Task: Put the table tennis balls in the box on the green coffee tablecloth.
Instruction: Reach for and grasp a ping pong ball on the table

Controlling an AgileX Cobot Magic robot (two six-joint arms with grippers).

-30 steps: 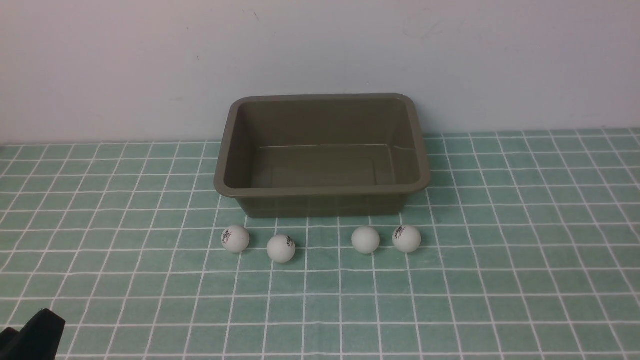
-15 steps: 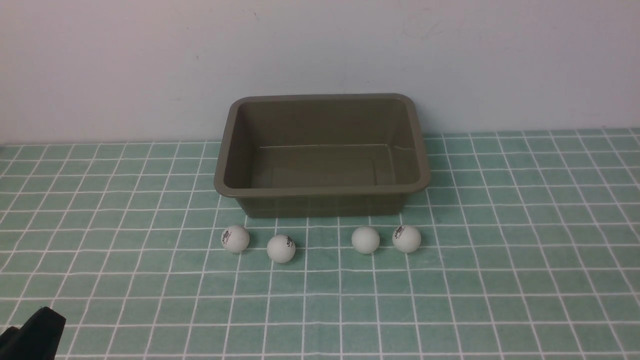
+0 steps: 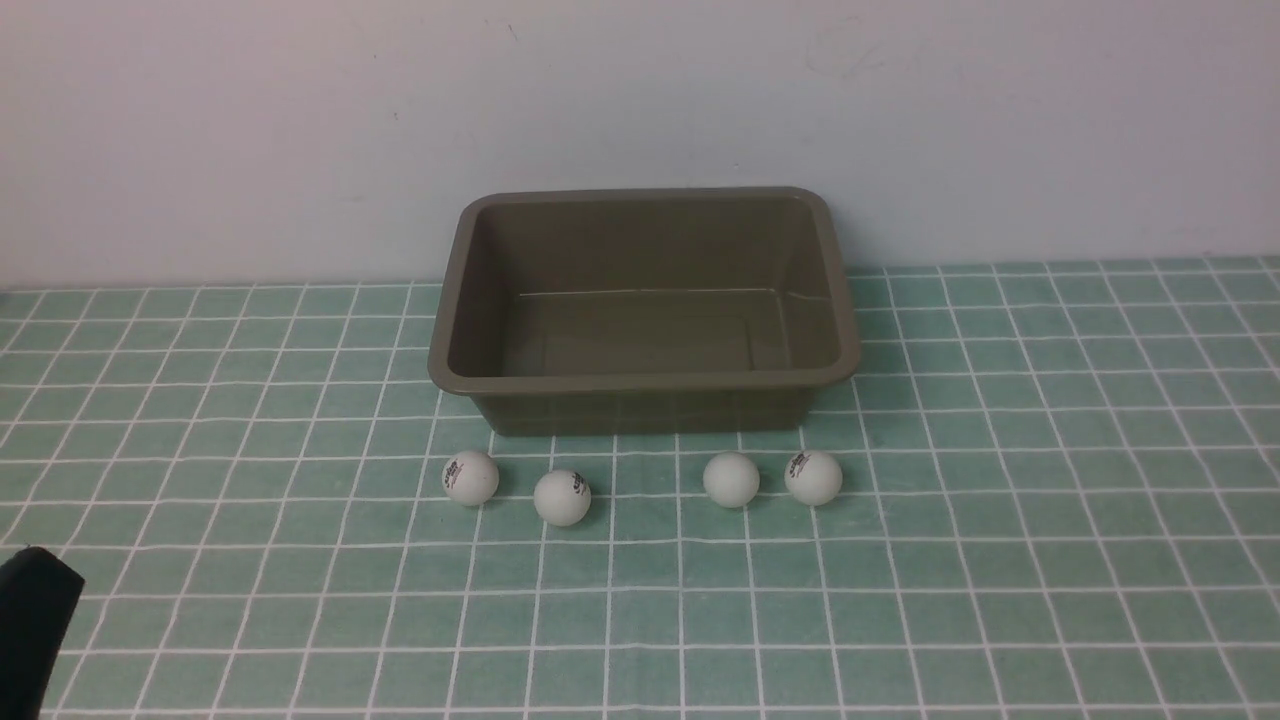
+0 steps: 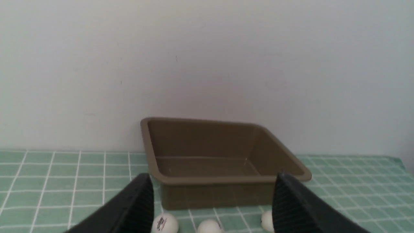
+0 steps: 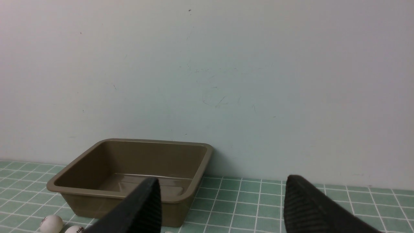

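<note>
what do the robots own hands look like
Each hand shows as two thick, matte black fingers with rounded tips; the left hand and right hand look alike. They are blurred up close, and no markings or cables can be made out. The arms themselves are out of view.

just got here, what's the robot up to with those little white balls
It isn't holding anything right now. The left gripper and the right gripper both stand open, with nothing between their fingertips. All four table tennis balls, including the leftmost one, lie on the green tablecloth on the robot's side of the box. The box is empty, so none has been put in yet.
</note>
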